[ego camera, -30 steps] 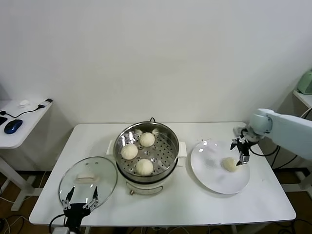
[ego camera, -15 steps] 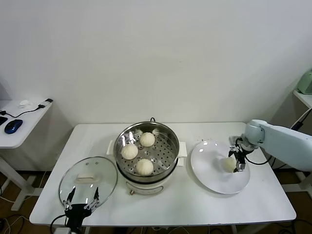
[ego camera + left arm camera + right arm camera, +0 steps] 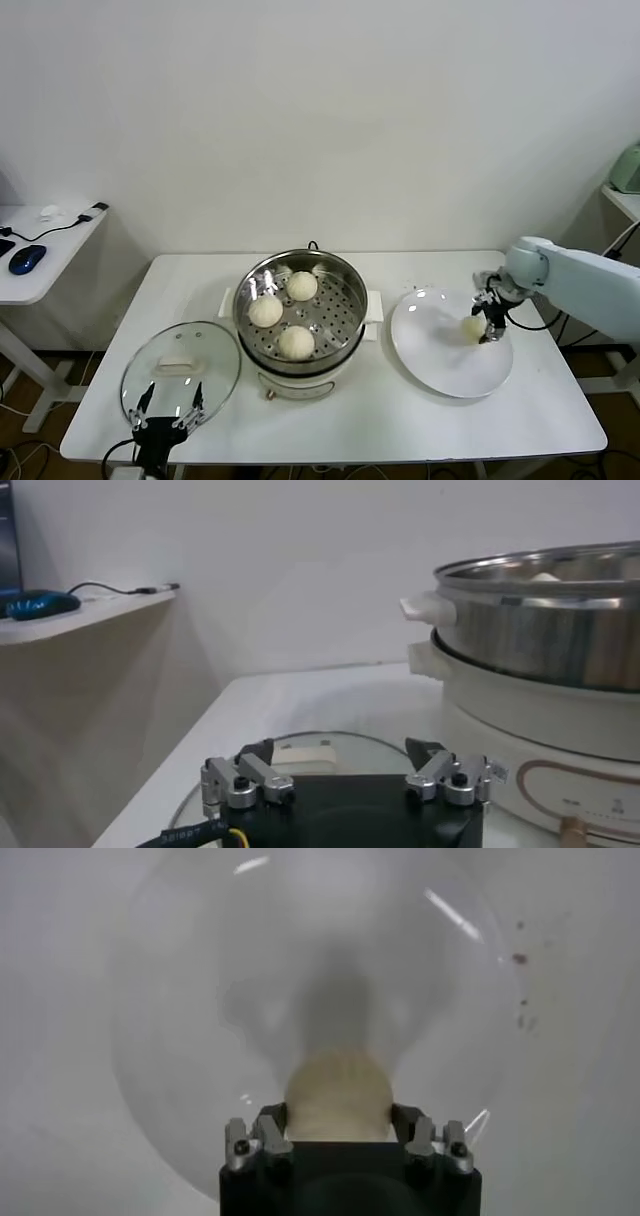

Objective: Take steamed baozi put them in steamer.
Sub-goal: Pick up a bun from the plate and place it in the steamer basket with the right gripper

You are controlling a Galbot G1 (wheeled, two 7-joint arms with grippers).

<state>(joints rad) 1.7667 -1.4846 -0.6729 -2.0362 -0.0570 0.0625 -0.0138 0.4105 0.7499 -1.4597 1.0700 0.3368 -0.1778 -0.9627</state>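
One cream-white baozi [image 3: 472,326] [image 3: 338,1086] sits between the fingers of my right gripper [image 3: 486,325] [image 3: 338,1113], which is shut on it just over the white plate [image 3: 445,372] [image 3: 190,1048]. Both fingers press its sides. The shiny steamer [image 3: 300,378] [image 3: 560,620] stands mid-table on its cream base, with three baozi [image 3: 265,311] [image 3: 302,286] [image 3: 296,342] on its perforated tray. My left gripper [image 3: 168,403] [image 3: 340,750] is parked open at the table's front left, over the edge of the glass lid.
The round glass lid [image 3: 180,368] [image 3: 300,752] lies flat left of the steamer. A side desk with a blue mouse [image 3: 27,258] and a cable stands to the left. A teal object [image 3: 627,168] sits on a shelf at far right.
My right gripper came down around the baozi on the plate and closed on it; the bun now sits slightly higher in view. The left arm stayed still.
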